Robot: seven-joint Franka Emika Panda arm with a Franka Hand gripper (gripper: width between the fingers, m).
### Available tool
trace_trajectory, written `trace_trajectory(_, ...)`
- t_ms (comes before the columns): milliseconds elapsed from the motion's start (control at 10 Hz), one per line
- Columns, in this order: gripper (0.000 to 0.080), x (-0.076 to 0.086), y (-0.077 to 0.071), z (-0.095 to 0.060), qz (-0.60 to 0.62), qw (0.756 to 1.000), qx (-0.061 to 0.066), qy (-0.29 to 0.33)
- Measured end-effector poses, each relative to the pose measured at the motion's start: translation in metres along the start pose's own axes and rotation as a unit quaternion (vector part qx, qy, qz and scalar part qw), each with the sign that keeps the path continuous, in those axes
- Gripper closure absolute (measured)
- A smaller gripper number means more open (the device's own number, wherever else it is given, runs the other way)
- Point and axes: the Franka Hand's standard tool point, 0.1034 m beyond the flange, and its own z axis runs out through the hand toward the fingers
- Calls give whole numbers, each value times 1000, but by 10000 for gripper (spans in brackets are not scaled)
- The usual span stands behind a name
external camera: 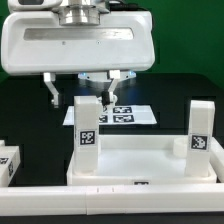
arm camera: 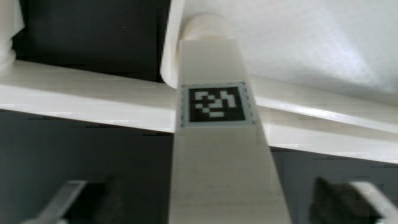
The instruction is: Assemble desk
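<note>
— The gripper (external camera: 82, 90) is hanging just over the upright leg (external camera: 87, 130) on the exterior view's left. How are the jaws standing?

— They are standing wide apart. In the wrist view the two fingers (arm camera: 64, 201) are sitting on either side of that leg, with a dark gap showing on each side. Nothing is being held or touched.

— And where is the leg sitting?

— It is standing straight up at the corner of the tabletop (external camera: 140, 165) on the exterior view's left, with its black-and-white tag (arm camera: 217, 105) facing the wrist camera. The tabletop is lying flat on the black table (external camera: 175, 100), rim upward.

— What else is crowding the spot?

— A second leg (external camera: 200, 130) is standing upright at the tabletop's corner on the exterior view's right, well apart from the gripper. The marker board (external camera: 128, 113) is lying flat behind the tabletop, beyond the first leg. A third white piece (external camera: 8, 160) with tags is showing at the left edge of the exterior view, cut off by the frame. A long white rail (external camera: 60, 208) is running across the front.

— Is anything standing in the gripper's way?

— Only the first leg is rising between the fingers.
</note>
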Motion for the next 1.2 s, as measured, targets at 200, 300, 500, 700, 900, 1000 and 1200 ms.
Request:
trace_trajectory(200, 170, 2, -4, 1, 38, 999, 13, -29)
trace_trajectory(300, 154, 4, -7, 5, 58, 996, 25, -57)
trace_trajectory(500, 151, 8, -11, 12, 69, 994, 28, -83)
trace_trajectory(700, 150, 2, 0, 15, 71, 994, 20, -81)
trace_trajectory(900, 281, 1, 2, 15, 74, 994, 19, -81)
trace_trajectory(1000, 281, 1, 2, 15, 82, 993, 18, -81)
trace_trajectory(1200, 470, 1, 2, 15, 104, 991, 17, -81)
